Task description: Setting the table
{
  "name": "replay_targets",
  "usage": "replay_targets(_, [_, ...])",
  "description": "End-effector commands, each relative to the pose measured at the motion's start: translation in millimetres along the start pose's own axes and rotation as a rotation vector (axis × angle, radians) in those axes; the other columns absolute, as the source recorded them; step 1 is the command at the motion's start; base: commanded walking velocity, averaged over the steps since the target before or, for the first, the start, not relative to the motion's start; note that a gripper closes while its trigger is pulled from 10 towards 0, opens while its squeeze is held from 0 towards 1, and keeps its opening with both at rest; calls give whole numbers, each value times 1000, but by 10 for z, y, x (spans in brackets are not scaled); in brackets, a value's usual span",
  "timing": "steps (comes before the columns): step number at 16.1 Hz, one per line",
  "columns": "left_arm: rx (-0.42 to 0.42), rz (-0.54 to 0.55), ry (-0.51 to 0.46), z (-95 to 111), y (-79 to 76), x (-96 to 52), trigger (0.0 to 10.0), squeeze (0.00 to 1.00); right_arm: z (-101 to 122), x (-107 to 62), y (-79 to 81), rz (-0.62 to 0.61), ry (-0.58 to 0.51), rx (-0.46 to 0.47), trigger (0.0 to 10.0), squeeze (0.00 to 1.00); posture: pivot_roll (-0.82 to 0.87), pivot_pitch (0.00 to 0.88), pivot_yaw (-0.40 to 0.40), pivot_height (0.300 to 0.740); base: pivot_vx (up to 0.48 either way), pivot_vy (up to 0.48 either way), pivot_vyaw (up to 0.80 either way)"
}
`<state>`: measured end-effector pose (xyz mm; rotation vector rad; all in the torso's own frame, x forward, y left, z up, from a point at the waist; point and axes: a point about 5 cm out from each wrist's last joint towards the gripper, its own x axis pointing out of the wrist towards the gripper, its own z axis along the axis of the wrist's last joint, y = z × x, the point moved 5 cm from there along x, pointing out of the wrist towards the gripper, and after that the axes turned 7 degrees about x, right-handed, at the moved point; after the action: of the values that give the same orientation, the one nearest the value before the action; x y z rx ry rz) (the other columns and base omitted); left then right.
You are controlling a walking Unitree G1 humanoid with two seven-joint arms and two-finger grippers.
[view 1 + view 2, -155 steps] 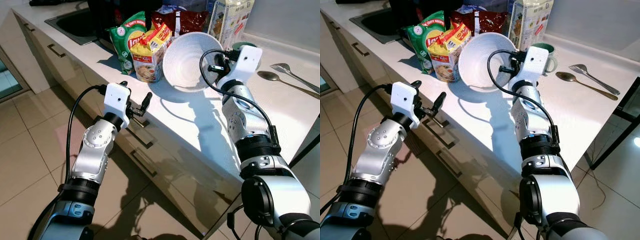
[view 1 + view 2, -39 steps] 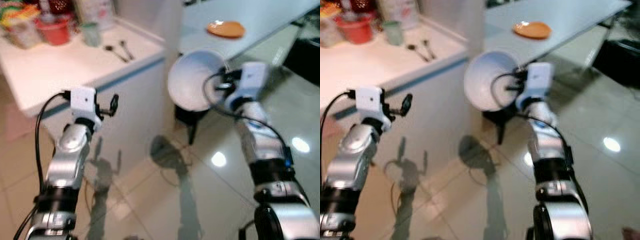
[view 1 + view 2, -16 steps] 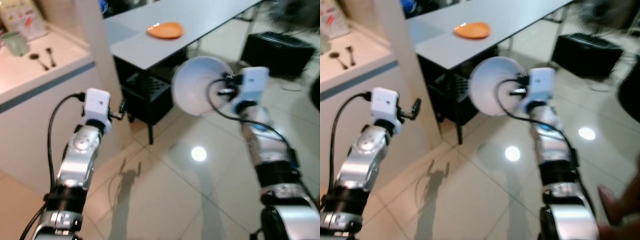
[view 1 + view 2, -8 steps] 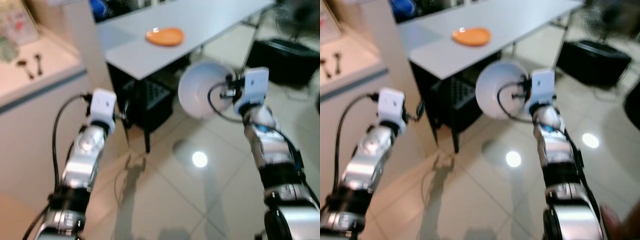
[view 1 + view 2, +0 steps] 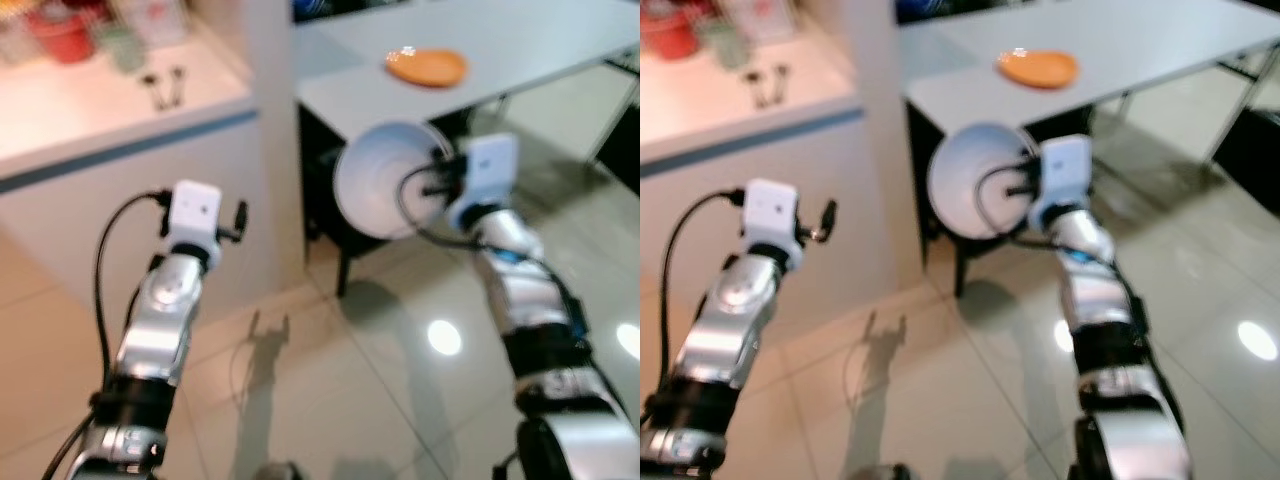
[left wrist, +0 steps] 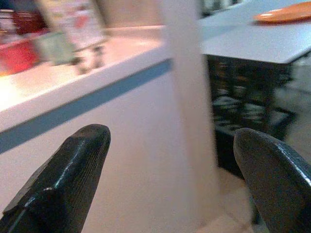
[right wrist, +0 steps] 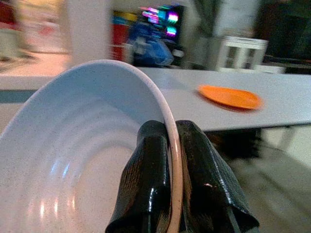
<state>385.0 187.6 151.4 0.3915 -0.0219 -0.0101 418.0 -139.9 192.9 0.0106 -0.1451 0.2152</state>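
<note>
Over on the far left there's a white counter [image 5: 120, 130] with a red container [image 5: 62, 35] and a pale green cup [image 5: 122, 45] at the back, both too blurry to see if anything's in them. A spoon and a fork lie on the counter just in front of the cup.

The left gripper [image 6: 170, 160] is held up at about table height beside the counter's end, arm bent at the elbow and forearm pointing up and forward. In the left wrist view its two black fingers are spread wide apart with nothing between them, just the counter wall and table behind.

In the middle there's a white bowl [image 5: 385, 190], and it's empty, you can see the ribbed inside clean through in the right wrist view. It's up in the air, tipped on its side so the opening faces left and toward the camera, hanging over the floor in front of the grey table [image 5: 520, 40] rather than resting on anything.

The right gripper [image 7: 172, 145] has the bowl by its rim, one finger inside and one outside, pinched tight on the edge. That arm is raised and stretched forward toward the table.

Further right and back, an orange plate [image 5: 427, 67] sits flat on the table, nothing on it as far as I can tell. It's well apart from the bowl.
</note>
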Motion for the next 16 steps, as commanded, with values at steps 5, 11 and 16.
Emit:
replay_targets(5, [6,20,16,-21,1,-16,10000,0,103,27,-33,6,-35,-15,0,0,63,64,30,740,0,0,791])
replay_targets(11, [17,41,26,-36,19,-19,10000,0,74,27,-31,9,-29,-9,0,0,66,66,31,740,0,0,781])
replay_targets(16, [18,53,21,-24,31,-17,10000,0,59,35,-38,8,-24,-6,0,0,67,59,28,740,0,0,775])
